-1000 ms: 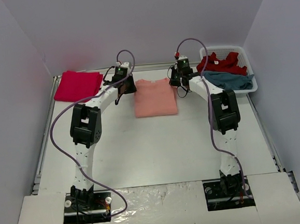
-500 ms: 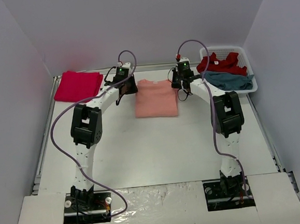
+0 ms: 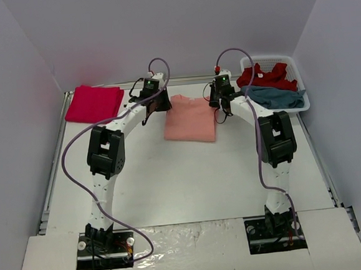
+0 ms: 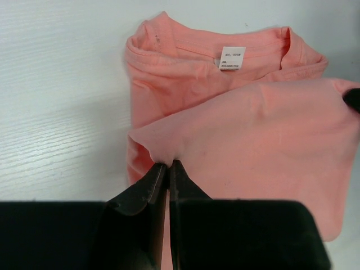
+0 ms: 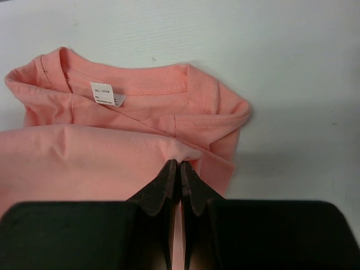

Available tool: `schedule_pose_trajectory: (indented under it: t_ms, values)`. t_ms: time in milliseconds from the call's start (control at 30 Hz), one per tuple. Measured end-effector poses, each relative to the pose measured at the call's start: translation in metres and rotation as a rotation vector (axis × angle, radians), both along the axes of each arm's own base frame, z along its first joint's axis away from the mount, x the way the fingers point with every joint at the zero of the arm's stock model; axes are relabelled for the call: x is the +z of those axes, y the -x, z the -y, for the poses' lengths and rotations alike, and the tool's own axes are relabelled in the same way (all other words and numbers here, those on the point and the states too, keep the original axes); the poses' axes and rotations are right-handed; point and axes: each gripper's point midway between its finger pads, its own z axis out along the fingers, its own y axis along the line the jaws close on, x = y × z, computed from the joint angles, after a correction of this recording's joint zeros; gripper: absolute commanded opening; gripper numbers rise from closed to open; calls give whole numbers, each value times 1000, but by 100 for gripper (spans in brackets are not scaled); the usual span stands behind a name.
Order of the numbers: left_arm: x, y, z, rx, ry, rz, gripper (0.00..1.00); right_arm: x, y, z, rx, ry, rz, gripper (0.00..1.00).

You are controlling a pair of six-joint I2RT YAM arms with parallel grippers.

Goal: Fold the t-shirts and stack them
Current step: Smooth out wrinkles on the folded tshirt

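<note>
A salmon-orange t-shirt (image 3: 190, 118) lies partly folded at the back middle of the table, its collar and white label (image 4: 232, 58) toward the far wall. My left gripper (image 3: 157, 104) is shut on the left corner of the shirt's raised top layer (image 4: 253, 135). My right gripper (image 3: 218, 101) is shut on the right corner of that same layer (image 5: 84, 157). A folded crimson red t-shirt (image 3: 93, 103) lies at the back left. Another red t-shirt (image 3: 263, 76) and a teal-blue t-shirt (image 3: 276, 96) lie crumpled in the basket.
The white slotted basket (image 3: 300, 78) stands at the back right, close beside my right arm. Purple cables loop over both arms. Grey walls close in the table on three sides.
Both grippers have lifted the pinched layer of the salmon shirt a little higher, drifting slightly right. The other shirts have not moved.
</note>
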Motion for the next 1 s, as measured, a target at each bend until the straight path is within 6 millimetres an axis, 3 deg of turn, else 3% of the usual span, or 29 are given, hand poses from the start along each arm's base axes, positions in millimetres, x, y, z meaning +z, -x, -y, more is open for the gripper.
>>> schedule_pose_trajectory:
  t_ms: [367, 400, 500, 567, 800, 1000]
  values:
    - [7, 2, 9, -38, 6, 20, 2, 7, 9, 15, -58, 34, 13, 0]
    - [9, 0, 9, -38, 7, 26, 2, 7, 9, 15, -58, 34, 13, 3]
    - [13, -1, 10, -39, 8, 36, 8, 7, 9, 14, -61, 27, 14, 45]
    - [13, -1, 10, -41, 6, 37, 11, 8, 8, 14, -60, 29, 14, 49]
    - [10, -3, 10, -40, -3, 33, 12, 8, 1, 10, -54, 22, 19, 48]
    - [7, -3, 9, -40, -9, 29, 12, -8, -2, 7, -40, 18, -7, 45]
